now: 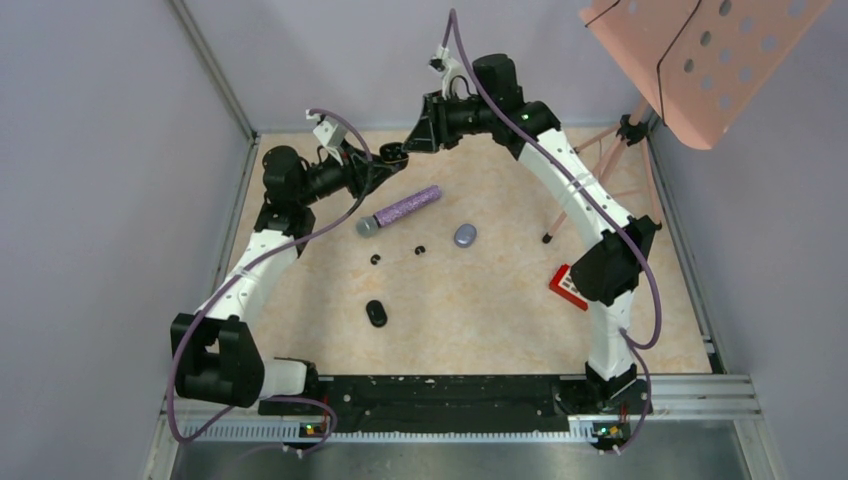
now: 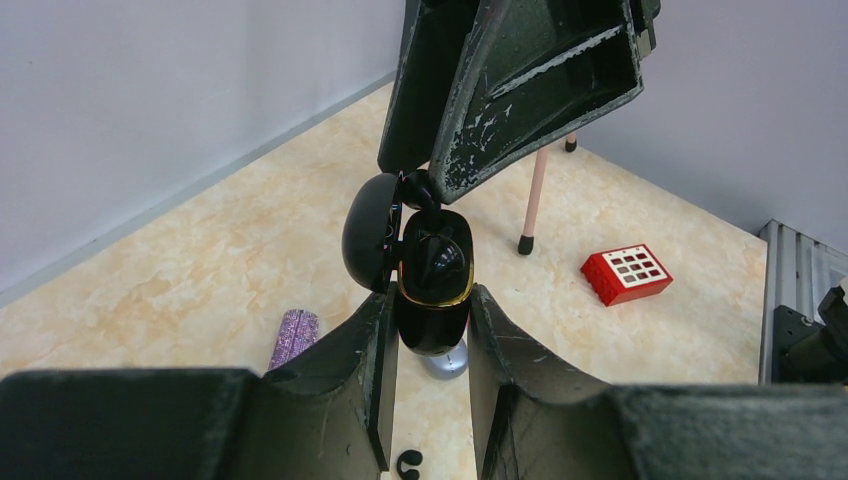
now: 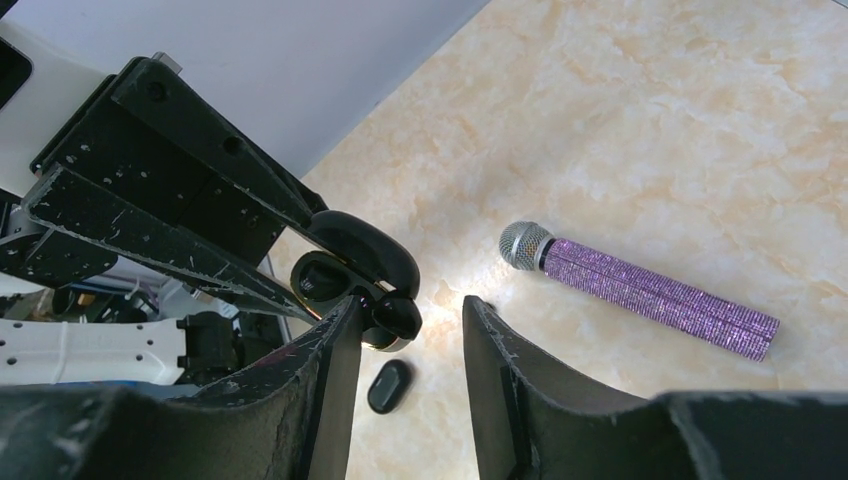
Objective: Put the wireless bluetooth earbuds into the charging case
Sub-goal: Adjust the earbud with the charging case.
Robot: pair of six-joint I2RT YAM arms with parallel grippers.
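Note:
My left gripper (image 2: 430,293) is shut on a glossy black charging case (image 2: 433,300) with a gold rim, held above the table with its lid (image 2: 368,232) swung open. My right gripper (image 3: 410,302) hangs right over the case's mouth with its jaws apart. One black earbud (image 3: 402,316) sits at the case's rim beside the gripper's left finger, with a wide gap to the other finger. From the top view both grippers meet at the back of the table (image 1: 392,155). Two more black earbuds (image 1: 376,259) (image 1: 419,249) lie on the table.
A purple glitter microphone (image 1: 400,210) lies below the grippers. A grey-blue oval case (image 1: 465,235) and a shut black case (image 1: 376,313) rest mid-table. A red block (image 1: 566,285) sits by the right arm, and a pink music stand (image 1: 700,55) stands at the back right.

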